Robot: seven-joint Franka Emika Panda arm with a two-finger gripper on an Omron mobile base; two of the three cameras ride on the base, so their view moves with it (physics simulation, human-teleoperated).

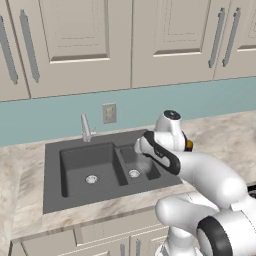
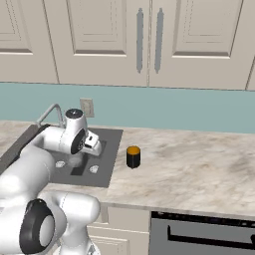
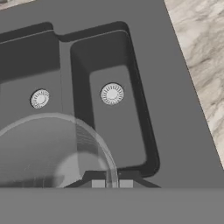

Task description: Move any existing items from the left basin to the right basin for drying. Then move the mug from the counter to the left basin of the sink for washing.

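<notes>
My gripper (image 3: 112, 183) is shut on the rim of the clear glass tumbler (image 3: 52, 148), whose thin wall is pinched between the two fingertips (image 3: 98, 183). The glass hangs over the narrower right basin, close to the divider. Beyond the divider lies the wider left basin with its silver drain. From the right base view, the glass (image 2: 75, 160) shows faintly under my hand above the sink. The black mug (image 2: 133, 157) with the orange inside stands upright on the counter (image 2: 189, 164) right of the sink; a sliver of the mug (image 1: 189, 145) peeks out behind my arm.
The dark grey sink (image 1: 55, 200) has a wide flat rim and a thin silver faucet (image 1: 86, 129) at its back. A wall outlet (image 1: 109, 113) sits on the teal backsplash, with cabinets above. An oven front (image 2: 199, 234) is below the counter on the right.
</notes>
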